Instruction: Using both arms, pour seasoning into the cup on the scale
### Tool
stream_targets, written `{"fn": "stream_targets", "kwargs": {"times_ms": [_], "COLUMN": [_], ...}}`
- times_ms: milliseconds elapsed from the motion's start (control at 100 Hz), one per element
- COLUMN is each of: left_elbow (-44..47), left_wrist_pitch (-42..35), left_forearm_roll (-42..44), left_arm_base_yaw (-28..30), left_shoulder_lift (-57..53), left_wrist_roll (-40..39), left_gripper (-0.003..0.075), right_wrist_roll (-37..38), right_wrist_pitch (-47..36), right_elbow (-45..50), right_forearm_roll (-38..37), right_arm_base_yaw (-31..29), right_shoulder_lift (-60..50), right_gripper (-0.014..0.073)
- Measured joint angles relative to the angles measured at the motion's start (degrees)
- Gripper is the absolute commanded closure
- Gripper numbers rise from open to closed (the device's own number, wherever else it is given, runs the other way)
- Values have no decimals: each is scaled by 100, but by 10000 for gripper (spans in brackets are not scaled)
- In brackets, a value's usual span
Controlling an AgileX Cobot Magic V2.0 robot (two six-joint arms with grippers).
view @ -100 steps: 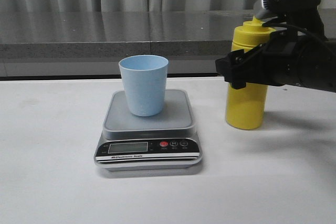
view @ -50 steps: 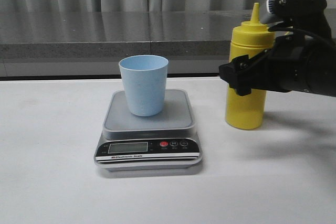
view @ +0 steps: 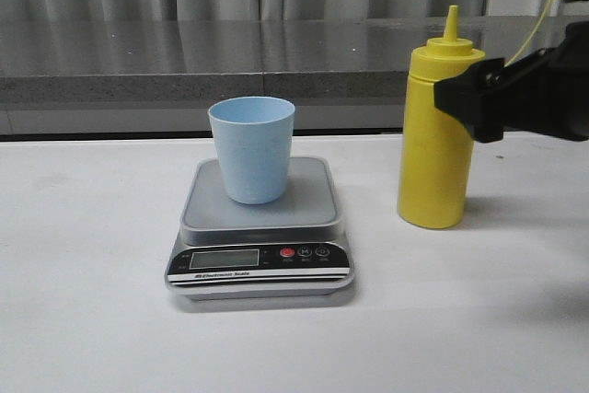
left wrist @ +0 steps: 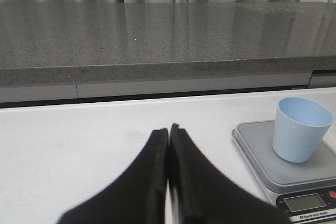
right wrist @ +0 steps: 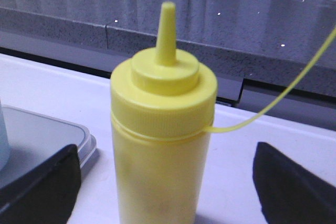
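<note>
The yellow seasoning bottle [view: 434, 140] stands upright on the table, right of the scale [view: 260, 227], its pointed nozzle bare. Its thin tether [view: 531, 32] runs up to the right, and the cap is at its end, by my right gripper. The light blue cup [view: 251, 149] stands upright on the scale's grey platform. My right gripper [view: 479, 103] is open just right of the bottle. In the right wrist view its fingers [right wrist: 44, 187] stand wide on either side of the bottle [right wrist: 163, 145] without touching it. My left gripper [left wrist: 169, 129] is shut and empty above bare table, left of the cup [left wrist: 301, 136] and scale [left wrist: 257, 148].
A dark grey counter ledge [view: 202, 62] with curtains behind it runs along the back of the white table [view: 92, 301]. The scale's black front panel [view: 259, 259] with its display faces the table's front edge.
My right gripper has drawn back to the right, away from the bottle's top. The nozzle, covered earlier, now stands bare. The cup and scale have not moved.
</note>
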Motion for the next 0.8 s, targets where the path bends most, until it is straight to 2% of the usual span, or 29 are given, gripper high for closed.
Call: {"fn": "stream_targets", "kwargs": {"times_ms": [230,350,680,800], "left_elbow": [0,0,0,0], "left_wrist_pitch": [0,0,0,0], "left_forearm_roll": [0,0,0,0], "left_arm_base_yaw": [0,0,0,0], "left_shoulder_lift": [0,0,0,0], "left_wrist_roll": [0,0,0,0], "left_gripper": [740,740,740,740], "right_wrist_roll": [-63,-382,-695,-700], "right_wrist_pitch": [1771,2604,4508,5155], "right_elbow": [67,67,110,110], "right_forearm_roll": [399,623,802,802], "right_arm_base_yaw": [0,-28,-927,-1078], "right_shoulder_lift": [-1484,-2355,-4423,-5031], "right_gripper": [-62,-62,-62,-62]}}
